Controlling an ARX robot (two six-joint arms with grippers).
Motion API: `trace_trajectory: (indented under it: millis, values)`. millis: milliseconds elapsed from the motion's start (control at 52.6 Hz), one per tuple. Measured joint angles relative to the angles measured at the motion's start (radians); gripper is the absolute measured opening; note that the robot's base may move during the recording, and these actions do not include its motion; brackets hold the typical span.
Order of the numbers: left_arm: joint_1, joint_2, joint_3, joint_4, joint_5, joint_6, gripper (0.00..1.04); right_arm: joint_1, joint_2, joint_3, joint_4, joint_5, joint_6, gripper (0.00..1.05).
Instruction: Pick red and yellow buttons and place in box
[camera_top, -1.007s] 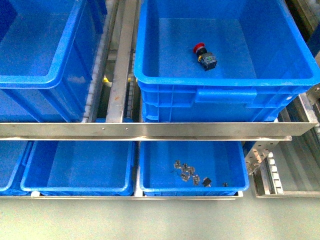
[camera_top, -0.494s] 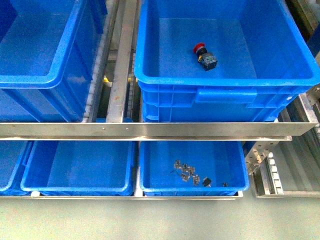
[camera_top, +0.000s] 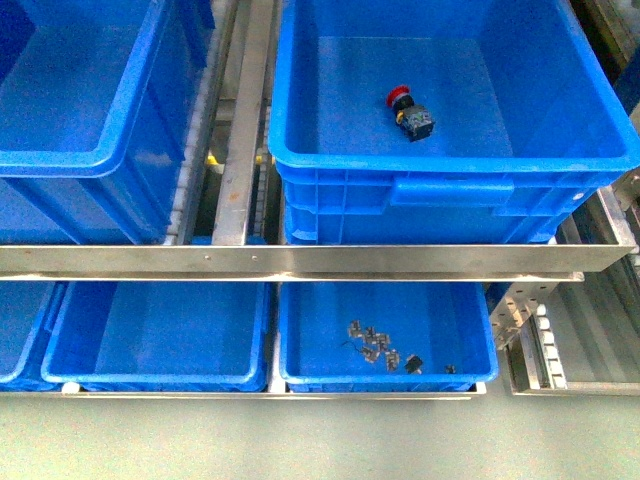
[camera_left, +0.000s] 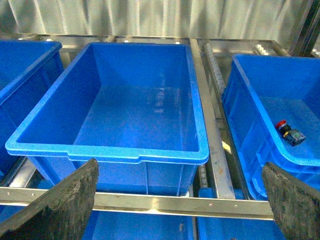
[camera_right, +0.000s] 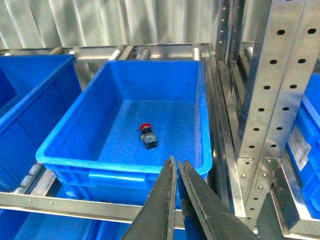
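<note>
The red button (camera_top: 408, 110), a red cap on a dark block body, lies on its side on the floor of the large deep blue box (camera_top: 440, 165) at the upper right. It also shows in the left wrist view as the red button (camera_left: 290, 134) and in the right wrist view as the red button (camera_right: 148, 136). No yellow button is in view. Neither arm appears in the front view. My left gripper (camera_left: 180, 200) is open and empty, in front of the shelf rail. My right gripper (camera_right: 176, 162) is shut with nothing in it, before the box's near rim (camera_right: 120, 167).
A second large blue bin (camera_top: 60, 160) stands at the upper left with nothing in it. A steel shelf rail (camera_top: 300, 260) crosses in front. Below are shallow blue trays (camera_top: 160, 340), one holding several small metal parts (camera_top: 375, 343). A perforated steel post (camera_right: 270, 90) rises right of the box.
</note>
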Motion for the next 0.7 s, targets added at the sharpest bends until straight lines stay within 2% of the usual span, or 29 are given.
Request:
trace_trajectory:
  millis: [95,190,437,513,551,703]
  values:
    - [0.0,0.0,0.0,0.0,0.0,0.0,0.97,0.0,-0.024,0.0,-0.024,0.0,0.0,0.04]
    - [0.0,0.0,0.0,0.0,0.0,0.0,0.97,0.0,-0.149,0.0,-0.182,0.001,0.0,0.04]
    - [0.0,0.0,0.0,0.0,0.0,0.0,0.97,0.0,-0.193,0.0,-0.198,0.001,0.0,0.04]
    - [0.0,0.0,0.0,0.0,0.0,0.0,0.97,0.0,-0.194,0.0,-0.198,0.0,-0.002,0.18]
    - [0.0,0.0,0.0,0.0,0.0,0.0,0.97,0.0,-0.194,0.0,-0.198,0.0,-0.002,0.28]
    - [0.0,0.0,0.0,0.0,0.0,0.0,0.97,0.0,-0.194,0.0,-0.198,0.0,-0.002,0.56]
